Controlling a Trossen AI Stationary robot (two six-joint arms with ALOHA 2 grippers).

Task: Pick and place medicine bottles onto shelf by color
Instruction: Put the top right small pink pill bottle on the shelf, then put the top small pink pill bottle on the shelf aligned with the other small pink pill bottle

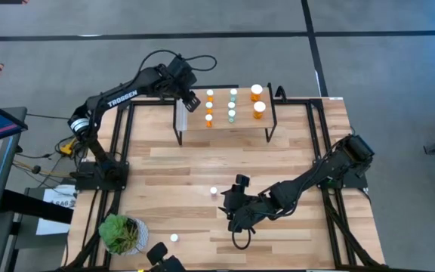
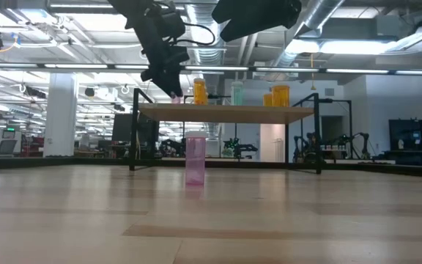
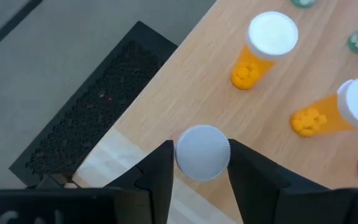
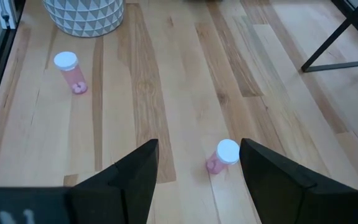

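- The left gripper (image 1: 192,100) is seen over the left end of the shelf (image 1: 242,127); a white-capped bottle (image 3: 202,152) stands between its fingers (image 3: 160,171), but whether it is clamped cannot be told.
- Orange bottles (image 1: 209,107), pale green ones (image 1: 232,104) and two wider orange ones (image 1: 258,101) stand on the shelf.
- The right gripper (image 1: 229,200) is held with jaws apart above the table (image 1: 293,151), near a pink bottle (image 4: 222,157).
- Another pink bottle (image 4: 69,71) stands near the plant pot (image 4: 82,15).

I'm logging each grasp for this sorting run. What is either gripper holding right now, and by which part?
The left gripper has a bottle's white cap between its fingers above the shelf. The right gripper is open, holding nothing.
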